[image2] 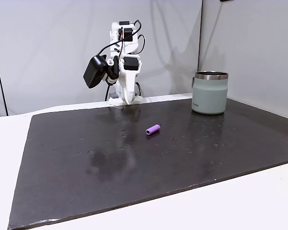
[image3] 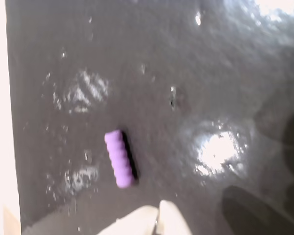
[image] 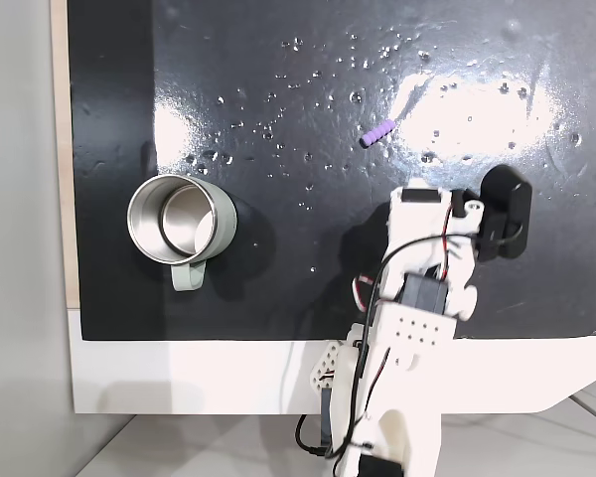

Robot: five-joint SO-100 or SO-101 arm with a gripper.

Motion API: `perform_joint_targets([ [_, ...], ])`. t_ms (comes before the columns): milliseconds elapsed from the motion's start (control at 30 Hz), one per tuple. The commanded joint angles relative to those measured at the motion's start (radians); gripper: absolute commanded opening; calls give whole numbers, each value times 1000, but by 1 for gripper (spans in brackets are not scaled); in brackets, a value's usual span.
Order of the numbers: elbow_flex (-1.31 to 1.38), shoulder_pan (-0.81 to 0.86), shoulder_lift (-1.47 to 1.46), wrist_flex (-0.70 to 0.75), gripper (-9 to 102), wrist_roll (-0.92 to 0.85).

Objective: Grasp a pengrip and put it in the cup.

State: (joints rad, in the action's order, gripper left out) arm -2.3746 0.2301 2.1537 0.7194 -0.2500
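Observation:
The pengrip (image: 376,133) is a small light-purple ribbed cylinder lying on the black mat (image: 278,60), also seen in another fixed view (image2: 153,129). In the wrist view the pengrip (image3: 120,158) lies just beyond and left of my gripper (image3: 158,218), whose two pale fingertips meet at the bottom edge with nothing between them. The cup (image: 189,276), a grey-green mug with a steel interior, stands upright far to the left on the mat; in the other fixed view the cup (image2: 210,93) stands at the right. My arm (image: 417,298) is folded back near its base.
The glossy black mat (image2: 86,158) is dotted with small bumps and glare patches. A white tabletop (image: 179,378) borders it, and grey walls (image2: 48,48) stand behind the arm (image2: 126,57). Open mat lies between pengrip and cup.

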Motion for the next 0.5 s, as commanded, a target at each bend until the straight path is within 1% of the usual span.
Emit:
perform_joint_targets([
  [0,210,21,-209,-38,0,9],
  [233,479,46,-514,-15,0,-81],
  [467,588,44,-684,-21,0,-156],
])
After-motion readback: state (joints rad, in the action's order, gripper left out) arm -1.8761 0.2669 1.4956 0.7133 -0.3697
